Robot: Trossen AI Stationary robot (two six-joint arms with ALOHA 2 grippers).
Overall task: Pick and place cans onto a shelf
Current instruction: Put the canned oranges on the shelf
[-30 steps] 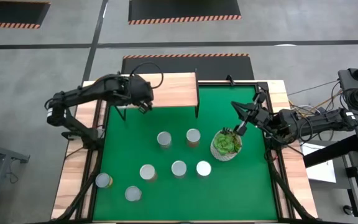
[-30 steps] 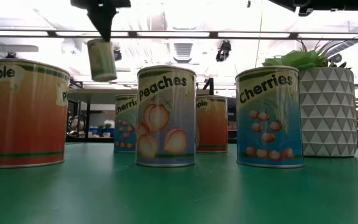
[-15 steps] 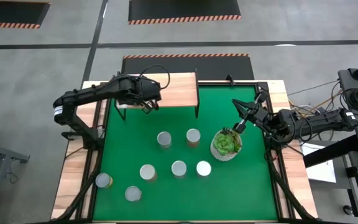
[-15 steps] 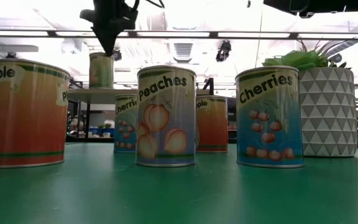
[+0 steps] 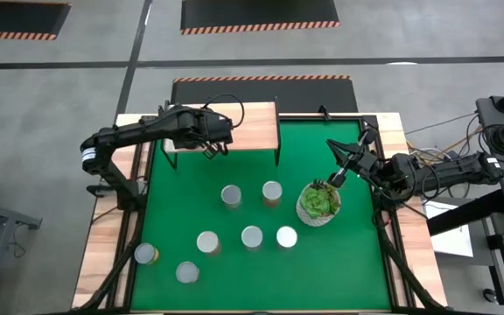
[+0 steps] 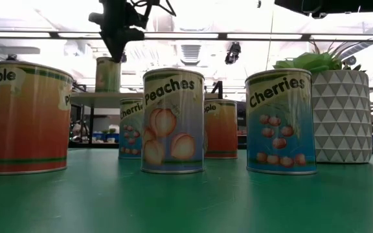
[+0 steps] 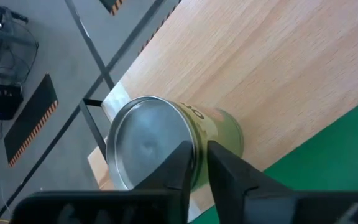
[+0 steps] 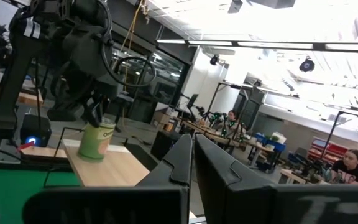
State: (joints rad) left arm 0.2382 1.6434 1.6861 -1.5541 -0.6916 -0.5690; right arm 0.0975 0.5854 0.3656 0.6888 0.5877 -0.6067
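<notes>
left gripper point(image 5: 210, 145) pinches can point(image 7: 166, 149) on shelf point(image 5: 243, 122) | spread fingers, lift straight up | right gripper point(image 5: 334, 178) pressed together, waits by plant

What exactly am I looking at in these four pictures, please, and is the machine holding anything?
This is a robot with two dark arms at a table. One picture looks straight down, one looks level across the green mat, and one comes from each wrist. The left gripper is over the low light-wood shelf on black legs, its jaws shut on a small green-labelled tin can that seems to stand on the board. The right gripper waits beside the white pot with a leafy plant, jaws shut on nothing. Seven more silver-topped cans stand on the table, such as the peaches can.
</notes>
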